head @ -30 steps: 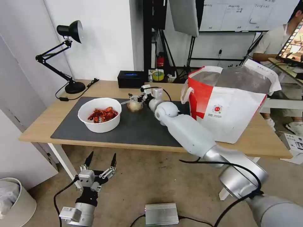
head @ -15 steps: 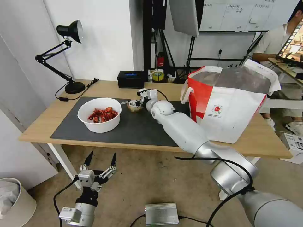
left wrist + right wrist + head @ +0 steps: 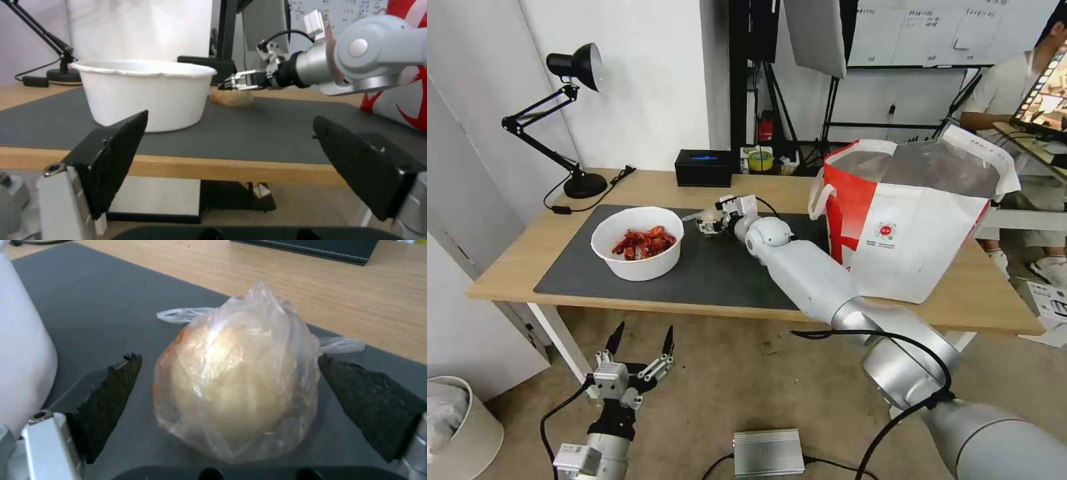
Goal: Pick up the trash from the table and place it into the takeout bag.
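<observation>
On the dark mat [image 3: 707, 270], the right gripper [image 3: 231, 386] straddles the beige wrapped lump [image 3: 236, 380] with small gaps either side, hemmed by the white bowl [image 3: 637, 243] to its left and the takeout bag [image 3: 914, 227] to its right.

A light wood table [image 3: 527, 263] carries a dark grey mat [image 3: 720, 270]. A white bowl [image 3: 637, 242] holds red crayfish shells [image 3: 644, 241]. A beige lump in clear, glossy plastic wrap [image 3: 236, 380] sits between the black fingers [image 3: 109, 396] of the silver-white right gripper [image 3: 231, 400]. The takeout bag [image 3: 914, 227] is white with a red side panel, silver foil lining and a small round red logo.
</observation>
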Robot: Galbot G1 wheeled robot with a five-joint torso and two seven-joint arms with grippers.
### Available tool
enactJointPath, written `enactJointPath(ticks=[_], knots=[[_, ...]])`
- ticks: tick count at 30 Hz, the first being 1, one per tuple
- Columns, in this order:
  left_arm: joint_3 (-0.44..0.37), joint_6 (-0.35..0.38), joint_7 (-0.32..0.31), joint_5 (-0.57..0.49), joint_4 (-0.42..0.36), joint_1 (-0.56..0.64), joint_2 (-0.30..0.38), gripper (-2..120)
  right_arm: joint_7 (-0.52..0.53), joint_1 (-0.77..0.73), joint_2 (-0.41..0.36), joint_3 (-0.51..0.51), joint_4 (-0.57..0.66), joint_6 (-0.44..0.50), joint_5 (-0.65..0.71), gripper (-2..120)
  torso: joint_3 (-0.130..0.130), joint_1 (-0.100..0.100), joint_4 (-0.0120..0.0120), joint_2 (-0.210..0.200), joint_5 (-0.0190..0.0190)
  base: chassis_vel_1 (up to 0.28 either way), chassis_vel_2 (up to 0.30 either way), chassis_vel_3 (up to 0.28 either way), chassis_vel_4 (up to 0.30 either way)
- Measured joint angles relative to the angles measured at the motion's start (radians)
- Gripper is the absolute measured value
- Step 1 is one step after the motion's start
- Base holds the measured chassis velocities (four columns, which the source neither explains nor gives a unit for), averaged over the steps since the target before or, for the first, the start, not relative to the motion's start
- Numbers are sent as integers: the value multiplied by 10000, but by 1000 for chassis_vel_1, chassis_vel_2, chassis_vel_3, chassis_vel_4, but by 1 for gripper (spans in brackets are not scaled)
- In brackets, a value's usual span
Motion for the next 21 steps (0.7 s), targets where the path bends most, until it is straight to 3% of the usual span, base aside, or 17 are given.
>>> enactJointPath(ticks=[4, 7, 18, 20, 21], knots=[[36, -13, 3, 39, 4, 7, -23, 100, -151, -33, -4, 23, -111, 53, -82, 100, 0, 0, 0, 0, 0, 0, 0, 0, 0], [64, -16, 3, 49, 10, 4, -22, 100, -223, -41, -5, 26, -196, 109, -113, 92, 0, 0, 0, 0, 0, 0, 0, 0, 0], [69, -17, -7, 53, -12, -72, -107, 100, -203, -200, -10, 58, -186, 183, -108, 49, 0, 0, 0, 0, 0, 0, 0, 0, 0], [68, -17, -9, 52, -16, -72, -108, 100, -179, -215, -12, 64, -166, 183, -102, 47, 0, 0, 0, 0, 1, 0, 0, 0, 0], [63, -17, -12, 51, -19, -67, -107, 100, -125, -257, -15, 77, -108, 179, -92, 39, -1, 0, 0, 0, 0, 0, 0, 0, 0]])
